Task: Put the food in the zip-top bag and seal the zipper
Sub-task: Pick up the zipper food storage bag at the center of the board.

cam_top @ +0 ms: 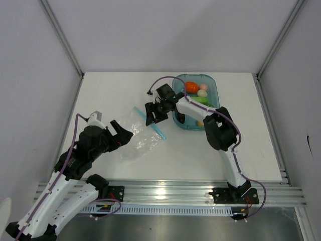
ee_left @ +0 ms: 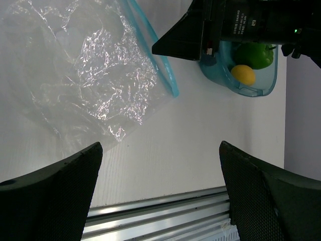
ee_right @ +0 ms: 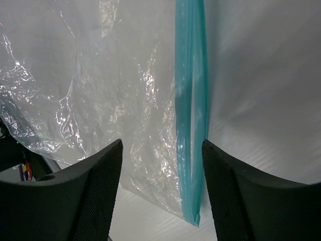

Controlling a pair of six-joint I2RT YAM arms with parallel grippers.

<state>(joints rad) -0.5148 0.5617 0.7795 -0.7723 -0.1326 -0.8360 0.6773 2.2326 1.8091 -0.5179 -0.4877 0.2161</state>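
Note:
The clear zip-top bag [cam_top: 139, 138] lies flat and crumpled on the white table, its light-blue zipper [cam_top: 152, 125] along the right edge. My right gripper [cam_top: 155, 113] hovers over that edge. In the right wrist view its jaws stand open [ee_right: 161, 165], with the zipper [ee_right: 190, 110] and some bag film [ee_right: 100, 100] between them, touching neither finger. My left gripper [cam_top: 123, 131] is open at the bag's left side; between its wide fingers [ee_left: 160, 170] only bare table shows. The food sits in the teal tray [cam_top: 215, 86]: a tomato [cam_top: 191, 87], an egg [cam_top: 202, 93], a lemon [ee_left: 243, 74], a green pepper [ee_left: 256, 54].
The teal tray [ee_left: 251, 91] stands to the right of the bag, close behind my right arm. An aluminium rail [cam_top: 165, 191] runs along the table's near edge. White walls enclose the table on three sides.

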